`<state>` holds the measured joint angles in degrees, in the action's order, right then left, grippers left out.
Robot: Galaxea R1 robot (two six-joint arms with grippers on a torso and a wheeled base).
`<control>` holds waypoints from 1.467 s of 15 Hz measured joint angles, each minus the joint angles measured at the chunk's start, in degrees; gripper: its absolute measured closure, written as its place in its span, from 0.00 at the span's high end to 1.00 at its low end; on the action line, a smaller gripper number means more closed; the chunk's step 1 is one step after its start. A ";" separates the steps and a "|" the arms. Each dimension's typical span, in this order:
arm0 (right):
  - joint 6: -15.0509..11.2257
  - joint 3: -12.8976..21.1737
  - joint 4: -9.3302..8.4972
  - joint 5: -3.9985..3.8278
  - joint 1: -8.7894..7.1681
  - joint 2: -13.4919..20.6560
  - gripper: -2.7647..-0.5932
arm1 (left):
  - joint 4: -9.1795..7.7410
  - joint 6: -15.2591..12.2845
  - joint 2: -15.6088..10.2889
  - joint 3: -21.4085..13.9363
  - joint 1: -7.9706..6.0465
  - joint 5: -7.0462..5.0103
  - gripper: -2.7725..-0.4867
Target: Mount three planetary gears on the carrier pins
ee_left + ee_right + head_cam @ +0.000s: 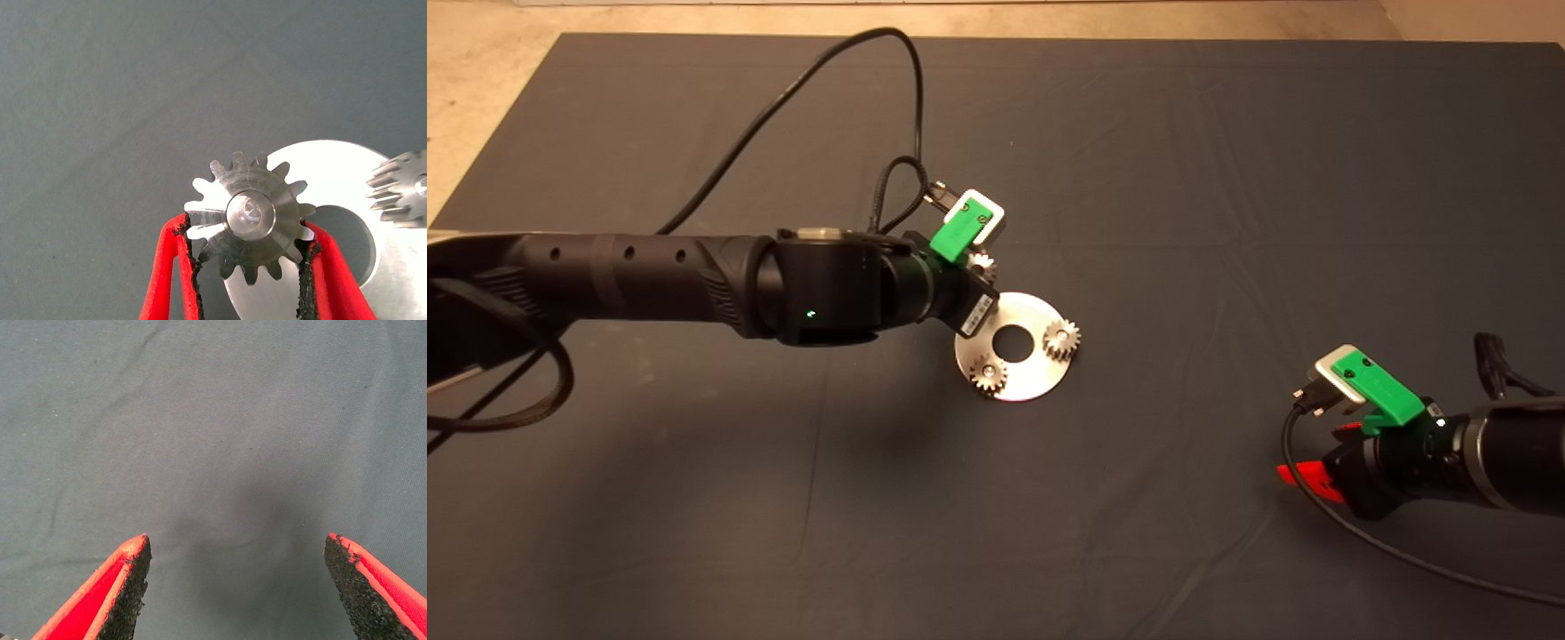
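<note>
Red fingers [175, 267] of my left gripper [248, 267] sit either side of the third planetary gear [248, 215], pads against its teeth, so I read it as grasping that gear. The gear is still held in the air, not yet on its carrier pin at the rim of the carrier disc [1028, 314]. I judge this the last placement: next I should carry the gear over its pin and lower it until fully seated, then release and lift straight off without dragging it.

Counting: three gears, two others [989, 374] [1061, 338] sitting on the disc, either side of its centre hole [1014, 342]; three pins, two now under a gear; one disc. My right gripper [1303, 476] waits well away from the disc over the dark mat [1227, 178] on the counter, fingers [120, 593] spread wide and empty.
</note>
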<state>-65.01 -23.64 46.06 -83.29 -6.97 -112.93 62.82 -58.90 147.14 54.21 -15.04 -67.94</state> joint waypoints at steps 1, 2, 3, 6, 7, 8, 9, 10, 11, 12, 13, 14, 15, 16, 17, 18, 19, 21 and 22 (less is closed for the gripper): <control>0.01 0.00 0.00 0.03 -0.01 -0.11 0.61 | 0.07 0.00 0.00 0.09 0.00 -0.09 0.02; 0.02 0.02 0.00 0.05 -0.02 -0.11 0.61 | 0.05 0.00 -0.01 0.09 -0.02 -0.18 0.02; 0.00 0.00 0.00 0.05 -0.05 -0.11 0.61 | 0.05 0.00 0.11 0.09 -0.02 -0.28 0.02; 0.02 0.02 0.00 0.02 -0.05 -0.11 0.61 | 0.05 0.00 1.32 0.09 0.00 -0.28 0.02; 0.02 0.02 0.00 0.02 -0.05 -0.11 0.61 | 0.08 0.00 1.51 0.09 0.16 0.09 0.02; 0.00 0.02 0.00 -0.01 -0.05 -0.11 0.61 | 0.00 -0.02 1.60 0.09 0.36 0.02 0.02; 0.02 0.02 0.00 -0.01 -0.07 -0.11 0.61 | 0.05 -0.02 1.84 0.09 0.55 -0.02 0.02; 0.02 0.02 0.00 0.02 -0.22 -0.11 0.61 | -0.01 0.00 1.89 0.09 0.58 -0.12 0.02; 0.02 0.02 0.00 0.06 -0.33 -0.13 0.61 | 0.04 0.00 1.95 0.09 0.57 -0.09 0.02; 0.02 0.02 0.00 0.03 -0.33 -0.10 0.61 | 0.18 0.00 2.08 0.09 0.63 -0.15 0.02; 0.02 0.02 0.00 0.03 -0.33 -0.11 0.61 | 0.44 0.00 2.30 0.09 0.99 -0.17 0.02; 0.02 0.02 0.00 0.02 -0.33 -0.10 0.61 | 0.44 -0.02 2.54 0.09 1.40 -0.11 0.02; 0.02 0.02 0.00 0.02 -0.33 -0.10 0.61 | 0.51 -0.02 2.74 0.09 1.69 -0.04 0.02; 0.02 0.02 0.00 0.03 -0.33 -0.10 0.61 | 0.71 0.00 2.73 0.09 1.79 0.00 0.02; 0.02 0.02 0.00 0.03 -0.33 -0.10 0.61 | 1.24 -0.02 2.72 0.09 2.01 -0.02 0.02; 0.02 0.02 0.00 0.02 -0.33 -0.10 0.61 | 1.56 0.00 2.67 0.09 2.32 -0.22 0.02; 0.00 0.02 0.00 0.02 -0.33 -0.10 0.61 | 1.68 -0.01 2.72 0.09 2.72 -0.15 0.02; 0.02 0.05 0.00 -0.01 -0.33 -0.10 0.61 | 1.95 -0.02 2.72 0.20 3.23 -0.13 0.02; 0.01 0.07 0.00 -0.01 -0.33 -0.10 0.61 | 2.26 -0.02 2.72 0.63 3.30 -0.09 0.02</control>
<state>-65.01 -23.56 46.06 -83.30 -7.30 -113.03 65.07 -58.93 149.86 54.84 -11.74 -68.02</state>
